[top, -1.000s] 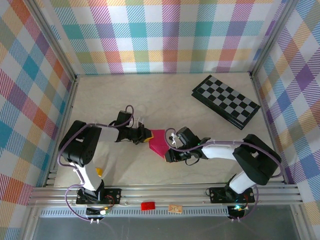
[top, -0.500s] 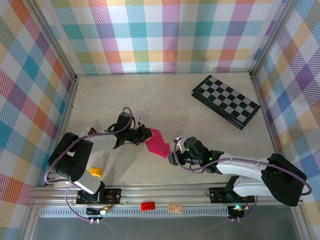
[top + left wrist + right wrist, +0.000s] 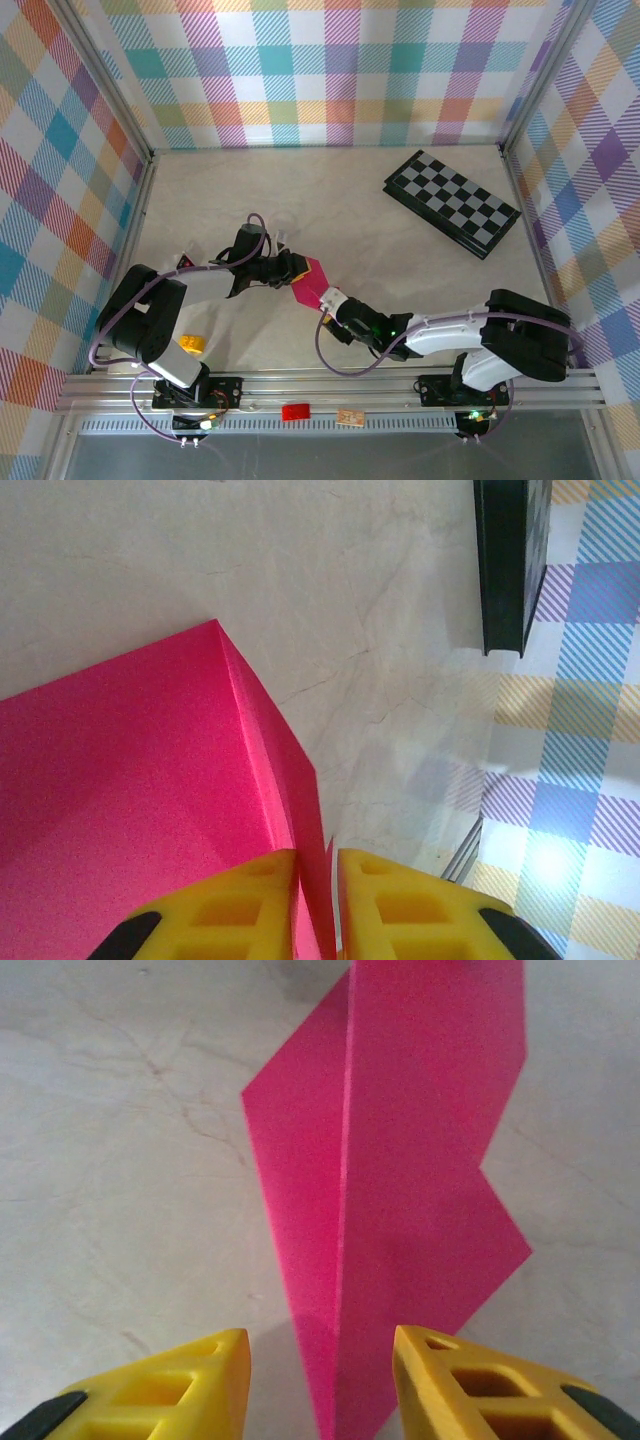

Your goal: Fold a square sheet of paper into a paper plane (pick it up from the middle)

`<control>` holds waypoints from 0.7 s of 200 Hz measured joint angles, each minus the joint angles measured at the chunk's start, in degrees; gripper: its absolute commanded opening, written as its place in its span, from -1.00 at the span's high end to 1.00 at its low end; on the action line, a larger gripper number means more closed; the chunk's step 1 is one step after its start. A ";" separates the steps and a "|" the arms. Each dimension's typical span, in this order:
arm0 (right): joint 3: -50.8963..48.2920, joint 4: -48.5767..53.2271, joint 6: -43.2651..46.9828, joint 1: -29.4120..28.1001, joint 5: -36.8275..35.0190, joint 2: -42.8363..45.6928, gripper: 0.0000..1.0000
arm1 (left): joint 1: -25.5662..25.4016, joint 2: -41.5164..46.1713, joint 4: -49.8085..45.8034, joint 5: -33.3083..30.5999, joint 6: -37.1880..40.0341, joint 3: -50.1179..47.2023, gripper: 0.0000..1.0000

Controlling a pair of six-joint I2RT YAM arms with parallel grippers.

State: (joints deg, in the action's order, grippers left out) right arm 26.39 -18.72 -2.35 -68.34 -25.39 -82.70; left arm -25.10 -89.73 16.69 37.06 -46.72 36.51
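Observation:
The square sheet of paper is pink and only partly folded, lying mid-table, its pointed tip toward the near side. My left gripper (image 3: 296,270) is at its far-left end, and in the left wrist view the yellow fingers (image 3: 240,905) of the left gripper (image 3: 317,858) pinch a raised fold of the paper. My right gripper (image 3: 328,301) sits at the tip. In the right wrist view the right gripper (image 3: 318,1345) is open, its fingers (image 3: 190,1380) straddling the tip of the paper without touching it.
A black-and-grey checkerboard (image 3: 452,202) lies at the back right, its edge showing in the left wrist view as well (image 3: 505,570). A small yellow piece (image 3: 190,343) lies near the left arm's base. A red tag (image 3: 295,410) rests on the front rail.
My right gripper has turned at the paper's tip. The left gripper has barely moved and keeps hold of the paper.

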 measured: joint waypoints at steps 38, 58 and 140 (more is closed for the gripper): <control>0.85 -1.90 1.57 -0.02 -2.51 -2.64 0.16 | 0.00 -0.35 0.00 0.83 0.00 0.02 0.64; 0.87 -3.19 1.81 -0.02 -3.34 -3.78 0.23 | -0.02 -1.03 0.00 1.07 0.00 0.04 0.64; 0.87 -4.85 2.05 -0.02 -4.68 -5.92 0.29 | -0.02 -1.31 0.00 1.53 0.02 0.09 0.65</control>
State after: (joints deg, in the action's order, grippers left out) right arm 27.27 -23.57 -0.30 -68.36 -30.06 -88.62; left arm -25.12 -91.05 16.69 38.59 -46.70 36.60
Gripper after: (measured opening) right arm 0.352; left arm 0.176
